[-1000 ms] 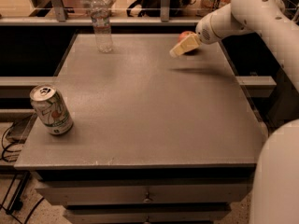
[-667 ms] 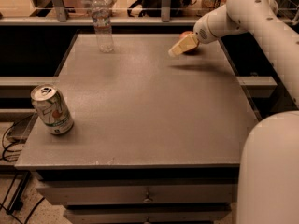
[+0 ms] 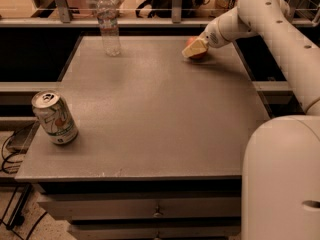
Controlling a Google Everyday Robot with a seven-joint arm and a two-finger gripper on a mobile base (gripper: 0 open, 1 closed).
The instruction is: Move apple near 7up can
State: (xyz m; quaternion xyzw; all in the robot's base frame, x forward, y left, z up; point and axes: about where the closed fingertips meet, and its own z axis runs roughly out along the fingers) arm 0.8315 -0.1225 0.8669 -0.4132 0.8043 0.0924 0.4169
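Your pincer (image 3: 194, 49) sits low at the far right part of the tabletop (image 3: 150, 109), pressed right up against the apple (image 3: 199, 55). You cannot tell whether it is clenched on the fruit or merely resting against it, since its tan tip covers most of the apple and only red slivers show above and below. The white arm (image 3: 270, 19) reaches in from the right to that spot. A clear water bottle (image 3: 108, 24) stands upright at the far left part. The 7up can (image 3: 54, 117) stands near the left edge, well apart from the apple. Drawers (image 3: 157, 211) sit beneath.
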